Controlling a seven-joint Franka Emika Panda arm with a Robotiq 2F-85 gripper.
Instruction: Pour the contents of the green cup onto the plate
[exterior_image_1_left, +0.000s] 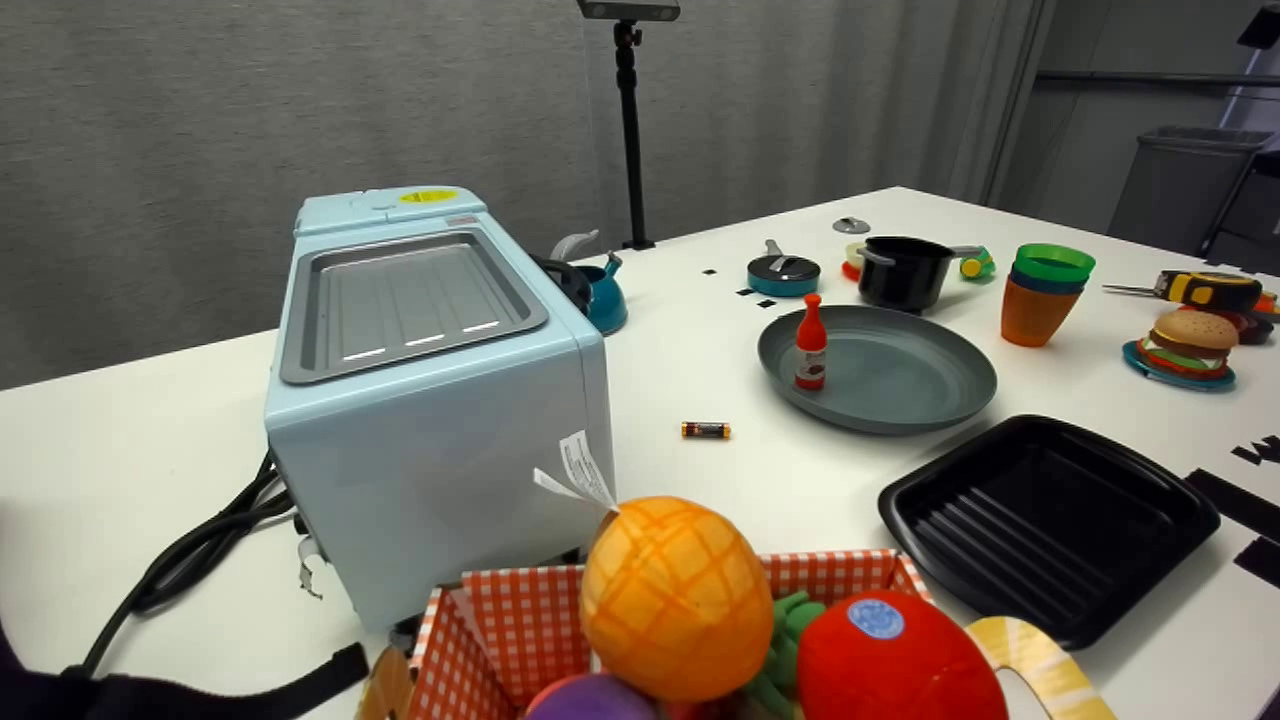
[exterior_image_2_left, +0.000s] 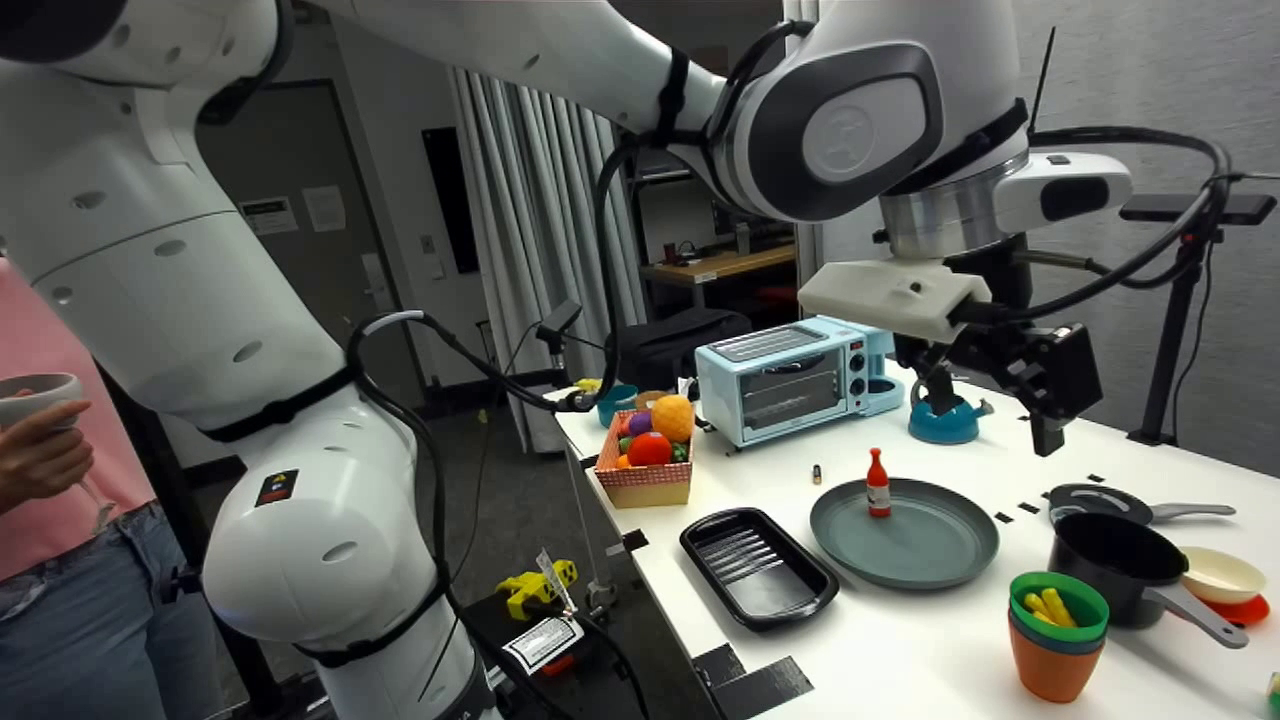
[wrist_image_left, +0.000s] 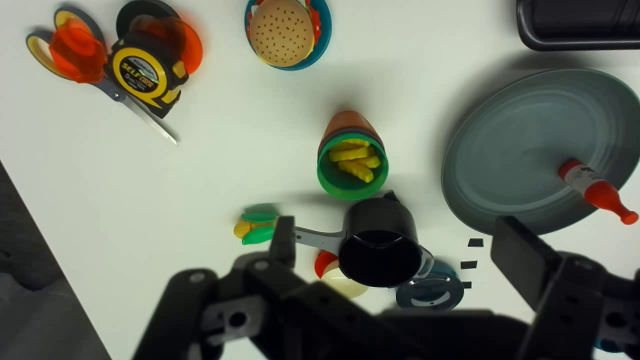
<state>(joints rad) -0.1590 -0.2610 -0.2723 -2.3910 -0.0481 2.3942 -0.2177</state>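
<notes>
The white table (exterior_image_1_left: 690, 345) carries a toaster oven (exterior_image_1_left: 440, 410); a battery (exterior_image_1_left: 706, 430); stacked cups (exterior_image_1_left: 1043, 298), orange lowest; the grey plate (exterior_image_1_left: 890, 375) — and, just beside it, a black tray (exterior_image_1_left: 1050, 530).

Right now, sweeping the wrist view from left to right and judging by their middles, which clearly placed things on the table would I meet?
Tape measure → green-and-yellow toy → toy burger → green cup with yellow pieces inside → dark grey plate.
</notes>
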